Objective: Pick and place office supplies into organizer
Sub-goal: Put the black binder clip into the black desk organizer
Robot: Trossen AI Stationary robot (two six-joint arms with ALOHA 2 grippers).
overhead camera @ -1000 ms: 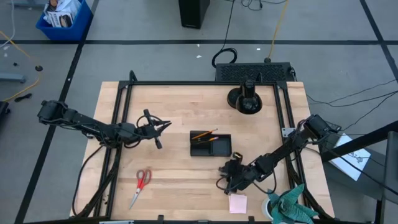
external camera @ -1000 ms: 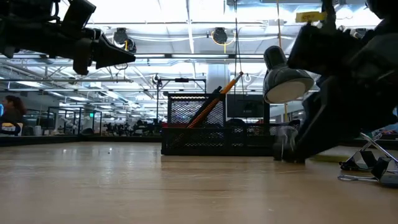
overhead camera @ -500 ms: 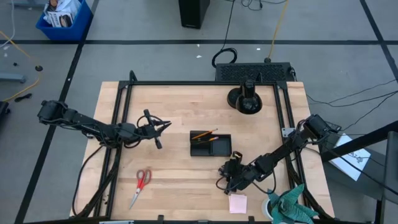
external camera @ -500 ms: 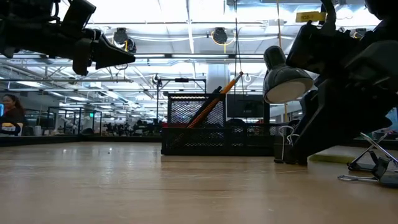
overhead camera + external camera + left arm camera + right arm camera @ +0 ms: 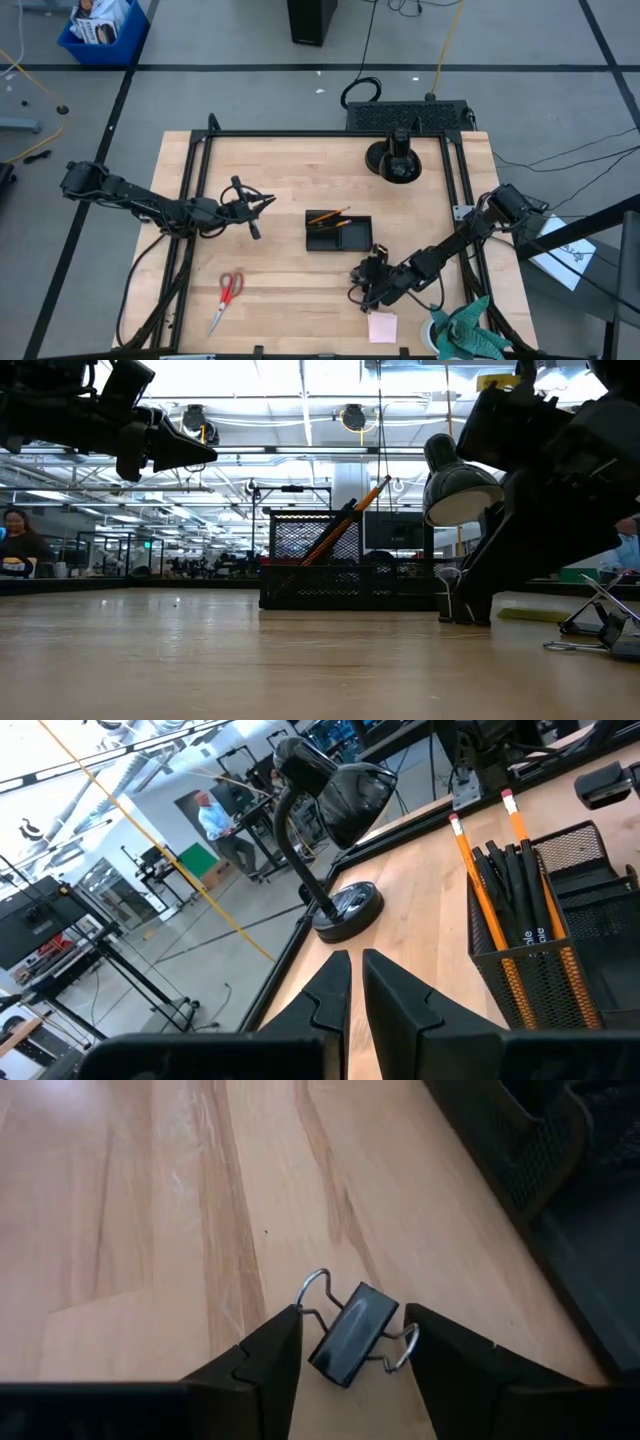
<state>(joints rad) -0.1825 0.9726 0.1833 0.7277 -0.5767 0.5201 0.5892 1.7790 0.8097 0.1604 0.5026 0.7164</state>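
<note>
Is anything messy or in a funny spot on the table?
Mostly tidy. The red-handled scissors lie alone near the table's front edge, far from the organizer. A pink sticky-note pad is still out too, and a binder clip lies on the wood between the right gripper's open fingers. Nothing looks spilled or broken.

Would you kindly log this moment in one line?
right gripper: open around binder clip | left gripper: shut, raised | organizer: pencils inside

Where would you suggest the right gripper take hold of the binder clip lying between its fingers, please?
Probably across the black body of the binder clip, coming straight down from above. It lies flat on the table with its wire handles splayed to either side, and the body sits slanted between the open fingers of the right gripper. Closing on the body's long sides, not the springy wire loops, should hold it best.
</note>
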